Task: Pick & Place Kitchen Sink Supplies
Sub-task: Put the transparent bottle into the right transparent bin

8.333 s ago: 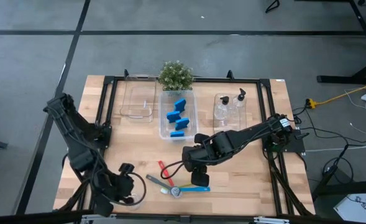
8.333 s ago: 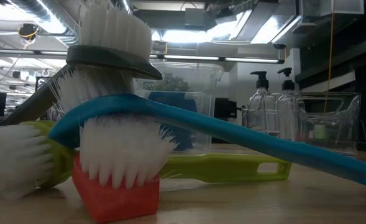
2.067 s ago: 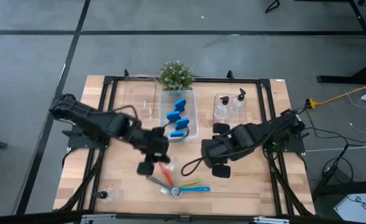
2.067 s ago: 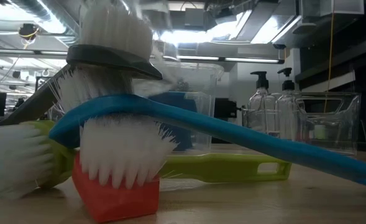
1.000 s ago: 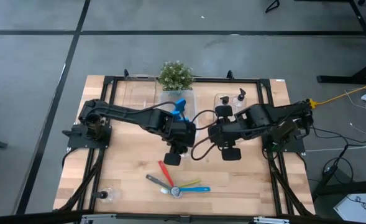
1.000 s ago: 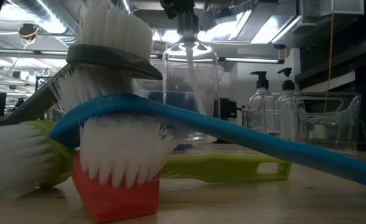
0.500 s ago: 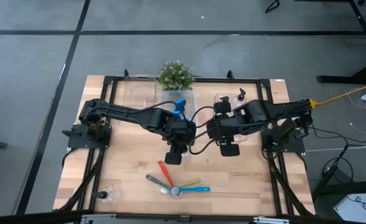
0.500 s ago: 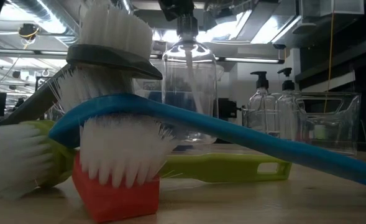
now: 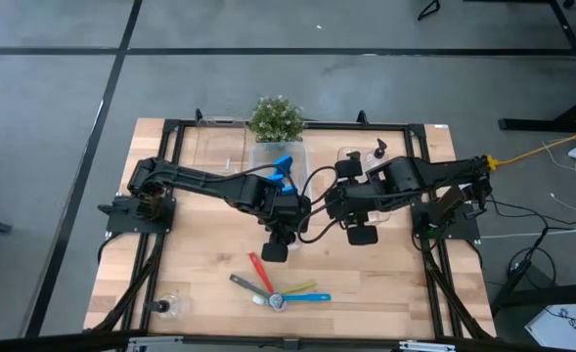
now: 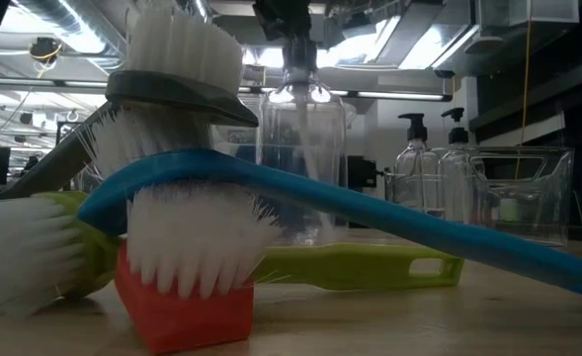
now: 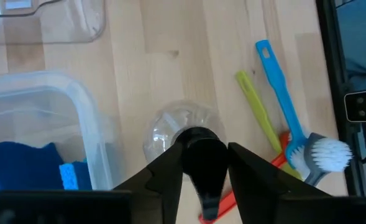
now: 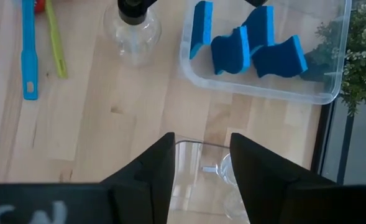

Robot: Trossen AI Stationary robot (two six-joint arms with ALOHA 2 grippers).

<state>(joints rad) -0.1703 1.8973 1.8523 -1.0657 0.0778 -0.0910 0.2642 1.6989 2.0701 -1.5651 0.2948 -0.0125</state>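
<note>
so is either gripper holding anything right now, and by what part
The left gripper holds a clear pump bottle by its black pump top, beside the sponge bin. The right gripper is open and holds nothing.

You get high cam straight down on whole table [image 9: 190, 264]; low cam level, close behind brushes [image 10: 192, 247]; wrist cams look down at it too.

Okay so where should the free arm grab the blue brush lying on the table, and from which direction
Probably mid-handle, from straight above. The blue brush lies across the pile, over the red brush and under the grey brush. Its handle runs out clear toward the right arm's side, beside the yellow-green brush. The right end effector would straddle the thin handle crosswise.
</note>
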